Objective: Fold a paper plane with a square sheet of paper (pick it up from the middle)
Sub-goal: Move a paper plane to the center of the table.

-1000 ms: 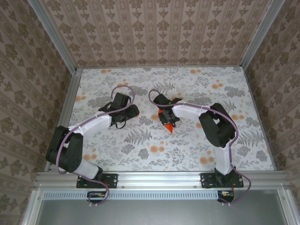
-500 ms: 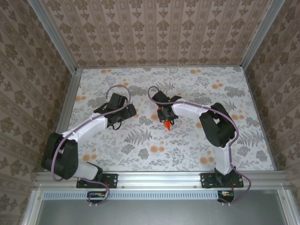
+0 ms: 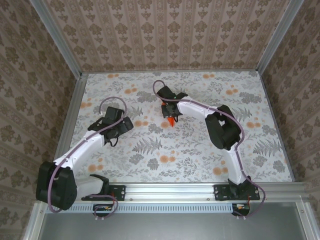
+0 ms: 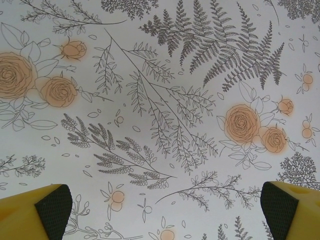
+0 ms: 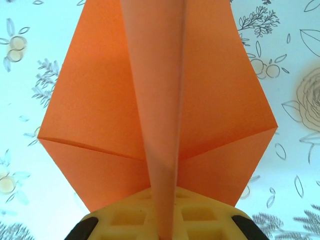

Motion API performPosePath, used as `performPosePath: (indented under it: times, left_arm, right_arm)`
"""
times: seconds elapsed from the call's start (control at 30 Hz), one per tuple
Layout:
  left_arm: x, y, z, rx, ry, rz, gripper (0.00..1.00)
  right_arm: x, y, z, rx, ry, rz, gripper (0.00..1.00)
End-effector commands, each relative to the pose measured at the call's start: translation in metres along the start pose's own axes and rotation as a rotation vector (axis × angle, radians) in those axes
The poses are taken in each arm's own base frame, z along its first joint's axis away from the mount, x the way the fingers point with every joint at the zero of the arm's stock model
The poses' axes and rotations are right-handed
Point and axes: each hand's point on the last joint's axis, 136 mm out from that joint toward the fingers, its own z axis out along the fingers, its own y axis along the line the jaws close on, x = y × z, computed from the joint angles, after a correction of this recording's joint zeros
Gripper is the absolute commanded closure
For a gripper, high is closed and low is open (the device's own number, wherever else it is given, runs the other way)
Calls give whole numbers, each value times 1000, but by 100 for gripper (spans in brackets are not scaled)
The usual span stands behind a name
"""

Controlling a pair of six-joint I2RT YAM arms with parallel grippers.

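The paper plane [image 5: 160, 100] is light and thin; it would bend or crumple if squeezed hard, and it could slip; I think the best place to hold it is the fold down its middle, which leaves the wings free. The right claw [image 5: 160, 222] is pinched shut on that middle fold; it holds the plane up over the flowery table [image 3: 200, 150], near the middle. The left claw [image 4: 165, 210] is wide open and holds nothing; it hangs over the cloth, well apart from the plane.
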Motion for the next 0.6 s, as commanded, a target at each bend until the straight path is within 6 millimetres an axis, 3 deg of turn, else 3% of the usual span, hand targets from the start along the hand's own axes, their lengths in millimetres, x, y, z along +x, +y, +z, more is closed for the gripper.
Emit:
performPosePath:
  times: [0.0, 0.57]
  left_arm:
    - [5, 12, -1, -30, 6, 18, 0]
    - [9, 15, 5, -36, 28, 12, 0]
  right_arm:
    - [-2, -10, 7, 59, 20, -13, 90]
    - [16, -9, 35, 75, 87, -13, 77]
